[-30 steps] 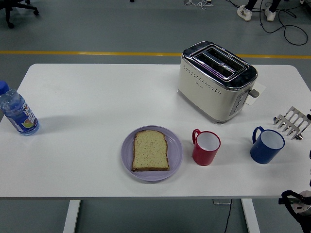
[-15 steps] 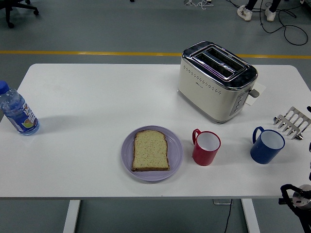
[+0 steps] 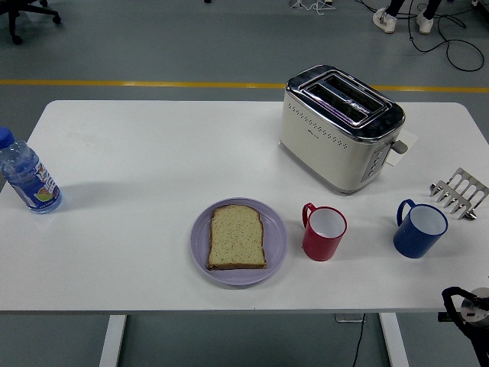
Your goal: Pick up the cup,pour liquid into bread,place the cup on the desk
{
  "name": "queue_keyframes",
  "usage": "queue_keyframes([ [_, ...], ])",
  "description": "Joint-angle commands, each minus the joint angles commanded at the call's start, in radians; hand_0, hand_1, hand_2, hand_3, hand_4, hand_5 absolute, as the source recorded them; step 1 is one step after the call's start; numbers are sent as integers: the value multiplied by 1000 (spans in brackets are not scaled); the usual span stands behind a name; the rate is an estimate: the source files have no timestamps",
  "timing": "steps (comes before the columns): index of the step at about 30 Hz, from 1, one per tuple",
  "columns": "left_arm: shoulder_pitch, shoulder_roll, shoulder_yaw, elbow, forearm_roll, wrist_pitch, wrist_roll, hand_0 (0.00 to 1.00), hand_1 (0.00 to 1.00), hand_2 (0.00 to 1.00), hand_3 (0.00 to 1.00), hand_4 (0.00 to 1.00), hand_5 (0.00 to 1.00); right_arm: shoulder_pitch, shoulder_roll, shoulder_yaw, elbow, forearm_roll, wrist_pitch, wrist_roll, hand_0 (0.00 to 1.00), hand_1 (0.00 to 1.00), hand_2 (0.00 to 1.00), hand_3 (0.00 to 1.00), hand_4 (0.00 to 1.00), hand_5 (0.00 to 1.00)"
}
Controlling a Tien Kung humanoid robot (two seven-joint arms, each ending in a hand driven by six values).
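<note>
Red cup [image 3: 325,233]: short, round, glossy plastic-looking wall, white inside, loop handle at its upper left. It stands upright on the white counter [image 3: 137,160], just right of the plate [image 3: 238,241] and apart from it. No liquid can be made out inside.

Plate: round, pale lilac, smooth, shallow rim. One slice of bread [image 3: 237,237] lies flat in its middle; squarish with a domed top, speckled crumb, thin brown crust.

Toaster [image 3: 341,127]: behind the plate and to the right; cream body, polished metal top with two slots, dotted trim line along its side. Logo too small to read.

Blue cup [image 3: 419,228]: well right of the plate, same shape as the red one, handle to the left. Metal toast rack [image 3: 459,192] behind it.

Water bottle [image 3: 27,177]: far left of the plate, clear plastic, blue cap, coloured label, print unreadable.

Right hand [image 3: 466,306]: black, below the counter's near edge, far right of the plate; whether its fingers are apart or together cannot be told.
</note>
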Motion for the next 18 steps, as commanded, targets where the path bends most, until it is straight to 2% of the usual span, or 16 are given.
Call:
queue_keyframes([
  [18, 6, 0, 7, 2, -4, -1, 1, 638, 648, 665, 567, 333, 841, 18, 6, -11, 0, -27, -15, -42, 647, 613, 686, 615, 517, 105],
])
